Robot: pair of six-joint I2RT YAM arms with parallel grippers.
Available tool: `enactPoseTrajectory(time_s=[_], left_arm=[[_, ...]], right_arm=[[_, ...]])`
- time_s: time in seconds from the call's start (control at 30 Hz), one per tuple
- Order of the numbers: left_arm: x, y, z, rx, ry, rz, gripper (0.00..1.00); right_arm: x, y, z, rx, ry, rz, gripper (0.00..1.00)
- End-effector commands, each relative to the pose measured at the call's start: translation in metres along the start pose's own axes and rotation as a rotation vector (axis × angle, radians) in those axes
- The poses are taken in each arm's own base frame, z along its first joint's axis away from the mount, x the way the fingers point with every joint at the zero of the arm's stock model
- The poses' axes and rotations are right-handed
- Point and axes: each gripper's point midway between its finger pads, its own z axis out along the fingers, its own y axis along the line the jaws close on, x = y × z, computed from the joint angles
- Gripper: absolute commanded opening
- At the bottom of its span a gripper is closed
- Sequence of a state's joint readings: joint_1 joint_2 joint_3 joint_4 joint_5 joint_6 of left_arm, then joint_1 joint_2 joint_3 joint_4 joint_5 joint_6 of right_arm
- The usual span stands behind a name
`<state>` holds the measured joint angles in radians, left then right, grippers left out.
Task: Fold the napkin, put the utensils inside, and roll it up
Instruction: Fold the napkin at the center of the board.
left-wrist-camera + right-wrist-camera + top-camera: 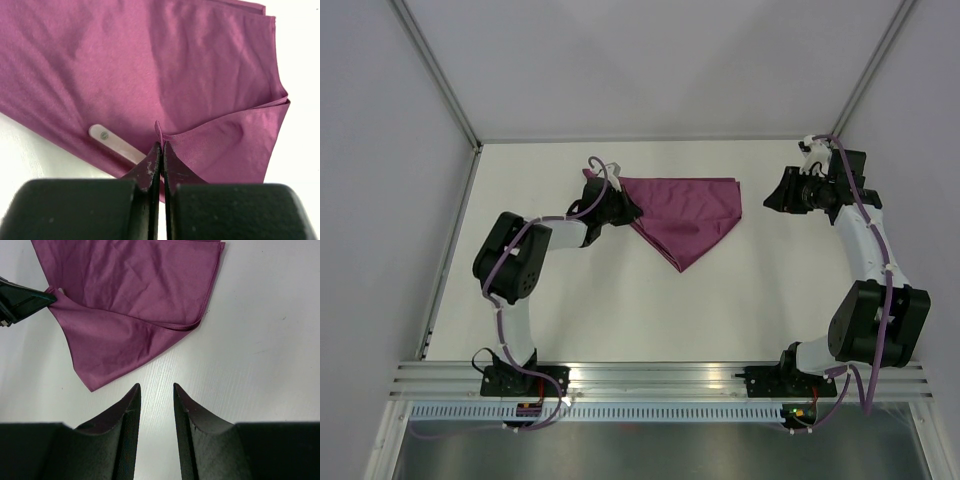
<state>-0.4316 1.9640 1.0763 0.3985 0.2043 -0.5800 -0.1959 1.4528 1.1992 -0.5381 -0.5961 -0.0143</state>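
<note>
The plum napkin [685, 215] lies folded into a rough triangle at the table's middle back, its point toward the arms. My left gripper [632, 212] is partway along its front-left edge, shut on a small pinch of cloth [159, 131]. A slim pale utensil end [117, 143] with a round mark lies on the napkin [175, 65] just left of the left gripper [161, 145], partly hidden by a finger. My right gripper [768, 195] hovers open over bare table [240, 355], to the right of the napkin [135, 290]. Nothing sits between the tips of the right gripper [156, 386].
The white table [620, 310] is bounded by pale walls at the back and both sides. A metal rail [660, 375] with both arm bases runs along the near edge. In the right wrist view the left gripper [50, 299] shows at the napkin's edge.
</note>
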Motion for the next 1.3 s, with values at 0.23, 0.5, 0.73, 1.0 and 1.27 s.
enactPoseTrajectory(time_s=[0.23, 0.5, 0.73, 1.0, 1.27], left_arm=[[-0.012, 0.006, 0.002, 0.015, -0.022, -0.065, 0.44], [-0.066, 0.008, -0.032, -0.002, -0.175, -0.062, 0.61], [-0.103, 0.066, -0.05, -0.225, -0.245, -0.149, 0.61], [-0.109, 0.124, -0.023, -0.318, -0.193, -0.249, 0.61], [-0.099, 0.153, 0.011, -0.352, -0.133, -0.299, 0.61]], right_arm=[[0.004, -0.001, 0.005, 0.005, 0.014, -0.034, 0.39], [0.005, 0.001, 0.006, 0.001, 0.015, -0.035, 0.38], [0.005, 0.004, 0.006, -0.007, 0.017, -0.037, 0.39], [0.006, 0.008, 0.008, -0.016, 0.02, -0.041, 0.38], [0.007, 0.011, 0.011, -0.025, 0.027, -0.048, 0.39]])
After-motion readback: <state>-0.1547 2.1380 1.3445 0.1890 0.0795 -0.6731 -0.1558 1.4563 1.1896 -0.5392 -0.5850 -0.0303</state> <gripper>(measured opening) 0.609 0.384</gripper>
